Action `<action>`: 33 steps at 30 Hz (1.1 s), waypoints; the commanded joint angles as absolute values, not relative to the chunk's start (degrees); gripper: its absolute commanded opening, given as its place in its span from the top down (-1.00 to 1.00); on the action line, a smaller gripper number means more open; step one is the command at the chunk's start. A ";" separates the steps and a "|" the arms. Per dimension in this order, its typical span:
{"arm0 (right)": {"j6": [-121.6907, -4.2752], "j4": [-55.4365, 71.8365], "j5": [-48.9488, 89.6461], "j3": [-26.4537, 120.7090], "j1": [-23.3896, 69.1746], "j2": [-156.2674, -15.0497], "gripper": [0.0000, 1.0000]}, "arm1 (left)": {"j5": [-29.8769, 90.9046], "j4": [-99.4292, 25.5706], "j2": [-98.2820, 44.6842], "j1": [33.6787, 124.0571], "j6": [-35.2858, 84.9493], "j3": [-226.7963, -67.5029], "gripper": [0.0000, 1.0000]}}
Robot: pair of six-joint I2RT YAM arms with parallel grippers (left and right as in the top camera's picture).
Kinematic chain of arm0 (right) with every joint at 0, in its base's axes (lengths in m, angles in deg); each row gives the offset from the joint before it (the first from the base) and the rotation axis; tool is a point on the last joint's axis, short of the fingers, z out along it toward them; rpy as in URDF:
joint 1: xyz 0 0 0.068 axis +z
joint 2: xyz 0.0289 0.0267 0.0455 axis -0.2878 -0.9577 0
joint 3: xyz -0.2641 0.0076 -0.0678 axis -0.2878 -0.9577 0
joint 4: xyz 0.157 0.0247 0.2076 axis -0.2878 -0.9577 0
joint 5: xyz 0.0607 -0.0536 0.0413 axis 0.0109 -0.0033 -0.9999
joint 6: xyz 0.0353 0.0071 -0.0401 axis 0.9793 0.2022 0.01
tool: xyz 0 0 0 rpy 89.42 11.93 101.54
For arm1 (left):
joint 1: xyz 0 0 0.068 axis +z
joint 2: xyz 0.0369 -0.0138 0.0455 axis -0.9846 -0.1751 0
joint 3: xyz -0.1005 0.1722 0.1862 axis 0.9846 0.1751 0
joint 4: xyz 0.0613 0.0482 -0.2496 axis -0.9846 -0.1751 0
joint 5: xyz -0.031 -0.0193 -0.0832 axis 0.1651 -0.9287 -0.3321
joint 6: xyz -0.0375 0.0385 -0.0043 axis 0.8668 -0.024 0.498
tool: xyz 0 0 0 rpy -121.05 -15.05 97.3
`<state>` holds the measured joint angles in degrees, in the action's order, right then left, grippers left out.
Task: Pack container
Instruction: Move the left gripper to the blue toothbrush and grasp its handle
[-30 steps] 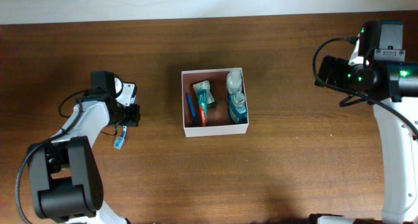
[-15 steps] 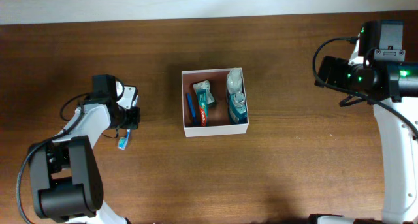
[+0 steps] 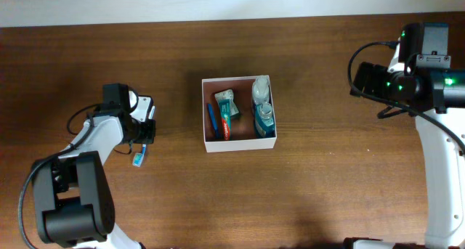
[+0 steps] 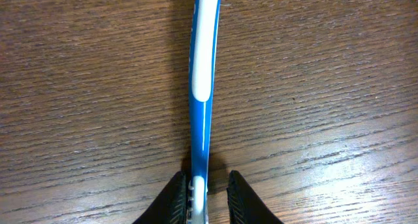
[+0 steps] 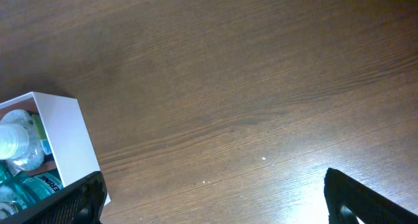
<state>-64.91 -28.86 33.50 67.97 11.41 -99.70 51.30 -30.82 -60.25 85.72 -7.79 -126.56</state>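
A blue and white toothbrush lies flat on the wooden table, left of the container. My left gripper is down over its handle. In the left wrist view the toothbrush runs straight up from between the jaws of the left gripper. The left finger touches the handle, a thin gap shows at the right finger, and the brush rests on the table. The white-walled container holds a toothpaste tube, a blue toothbrush, a clear bottle and a blue bottle. My right gripper stands wide open over bare wood.
The container's corner shows at the left of the right wrist view, with bottles inside. The right arm sits at the far right of the table, well away from the box. Dark wood surrounds the box on all sides.
My left gripper has come down over the toothbrush handle and its jaws have narrowed around it. The toothbrush has shifted slightly. The right arm has not moved.
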 commanded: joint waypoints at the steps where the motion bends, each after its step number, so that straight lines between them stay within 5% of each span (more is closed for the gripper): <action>1: -64.58 -28.71 33.78 68.41 11.08 -99.79 -0.97 | 51.58 -31.00 -59.51 85.98 -7.59 -125.34 0.46; 27: -64.58 -28.71 33.78 68.41 11.08 -99.79 -0.97 | 54.95 -31.67 -59.51 85.96 -6.74 -125.25 0.59; 33: -64.58 -28.68 33.78 68.41 11.08 -99.79 -0.97 | 54.93 -31.21 -59.51 85.92 -6.72 -125.27 0.84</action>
